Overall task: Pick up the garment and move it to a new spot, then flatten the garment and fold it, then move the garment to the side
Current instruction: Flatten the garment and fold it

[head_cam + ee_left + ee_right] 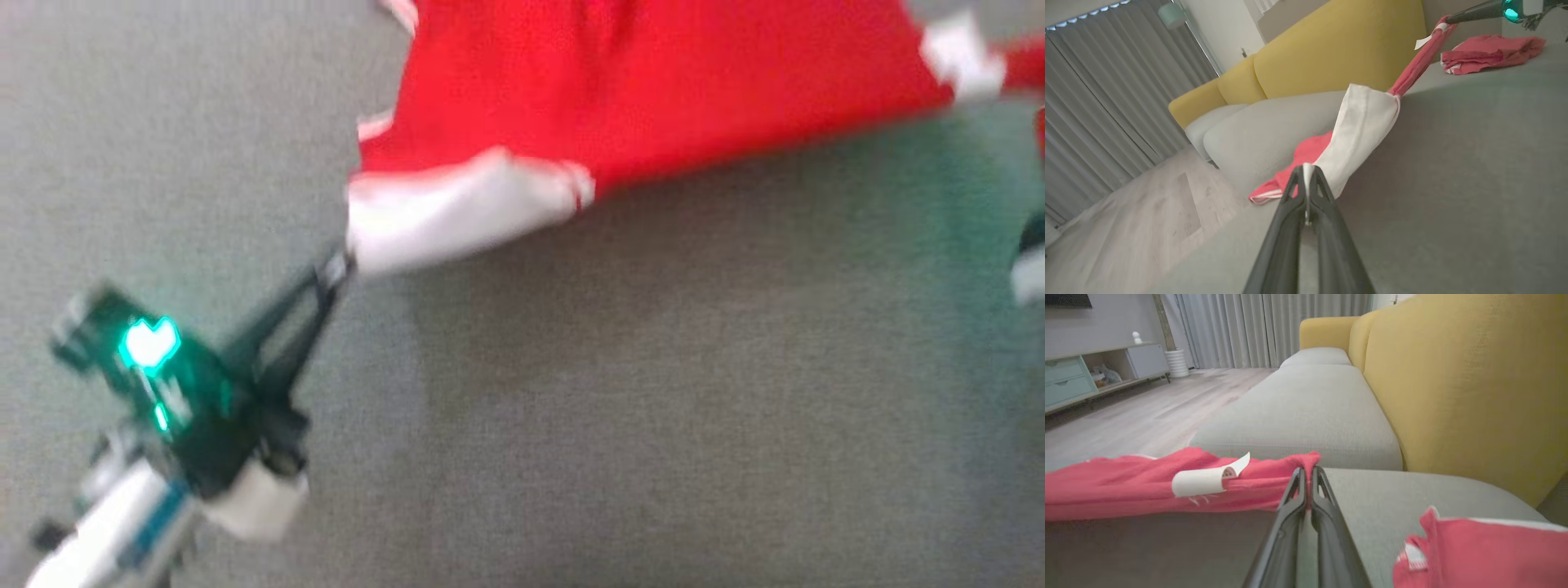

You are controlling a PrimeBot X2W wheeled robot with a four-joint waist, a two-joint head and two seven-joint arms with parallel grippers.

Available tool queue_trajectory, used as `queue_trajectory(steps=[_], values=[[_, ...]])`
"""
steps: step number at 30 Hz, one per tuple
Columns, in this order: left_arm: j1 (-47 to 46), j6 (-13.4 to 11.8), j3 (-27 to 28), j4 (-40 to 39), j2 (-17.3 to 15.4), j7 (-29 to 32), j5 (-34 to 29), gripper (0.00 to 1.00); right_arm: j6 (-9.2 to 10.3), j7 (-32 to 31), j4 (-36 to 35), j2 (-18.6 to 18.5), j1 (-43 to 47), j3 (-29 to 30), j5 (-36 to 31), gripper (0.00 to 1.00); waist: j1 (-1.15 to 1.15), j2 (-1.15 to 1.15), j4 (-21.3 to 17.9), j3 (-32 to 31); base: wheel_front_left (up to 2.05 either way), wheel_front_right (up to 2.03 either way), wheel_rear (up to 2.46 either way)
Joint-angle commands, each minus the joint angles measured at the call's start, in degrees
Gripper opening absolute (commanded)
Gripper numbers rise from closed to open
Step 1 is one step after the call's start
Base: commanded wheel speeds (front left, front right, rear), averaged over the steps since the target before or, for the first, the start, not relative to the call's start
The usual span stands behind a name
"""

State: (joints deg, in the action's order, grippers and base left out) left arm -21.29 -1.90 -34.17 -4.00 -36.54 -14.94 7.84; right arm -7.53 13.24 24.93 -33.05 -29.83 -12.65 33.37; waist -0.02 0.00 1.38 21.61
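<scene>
Head view: the left gripper (pixel 335 273) has its fingers pinched tight on the white part (pixel 457 216) of the red garment (pixel 653 90), which is stretched out above the grey sofa seat (pixel 653 408). In the right wrist view, the right gripper (pixel 1308 475) clamps the garment's red edge near a white label (pixel 1208 479). A second red garment (pixel 1490 53) lies folded near the yellow backrest (pixel 1339 49).

Garment (pixel 653 90) spans above sofa seat (pixel 571 408) between left gripper (pixel 335 273) and right gripper (pixel 1308 473); second garment (pixel 1490 53) lies to its right
</scene>
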Motion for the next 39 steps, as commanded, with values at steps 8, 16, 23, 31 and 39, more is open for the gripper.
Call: queue_trajectory(steps=[8, 16, 23, 31, 39], values=[[14.68, -3.08, 1.21, -1.62, 0.25, -0.06, 3.52, 0.00, 0.04, 0.08, -9.23, 2.57, 22.40, 8.08, -5.79, 0.00, 0.02, 0.00, -0.99, -8.73, 0.00, 0.00, 0.00], [21.86, -2.44, 1.34, -2.20, 0.54, -0.06, 4.23, 0.00, 0.04, -4.37, -18.11, 7.93, 34.27, 15.74, -10.87, 0.00, 0.02, 0.00, -0.73, -10.85, 0.00, 0.00, 0.00], [15.53, 0.59, 1.71, -0.46, 1.95, -0.06, 1.62, 0.00, 0.04, -9.51, -21.15, 9.81, 32.75, 18.54, -11.65, 0.00, 0.02, 0.00, 0.25, -8.42, 0.00, 0.00, 0.00], [-0.85, 3.69, 2.46, 6.53, 5.46, -0.06, -2.87, 0.00, 0.04, -12.15, -16.87, 8.92, 22.48, 16.54, -11.15, 0.00, 0.02, 0.00, 0.97, -3.28, 0.00, 0.00, 0.00], [-12.98, 5.05, 2.27, 12.45, 7.90, -0.06, -6.67, 0.00, 0.04, -11.52, -10.39, 7.61, 13.27, 12.48, -10.84, 0.00, 0.02, 0.00, 0.81, -0.32, 0.00, 0.00, 0.00]])
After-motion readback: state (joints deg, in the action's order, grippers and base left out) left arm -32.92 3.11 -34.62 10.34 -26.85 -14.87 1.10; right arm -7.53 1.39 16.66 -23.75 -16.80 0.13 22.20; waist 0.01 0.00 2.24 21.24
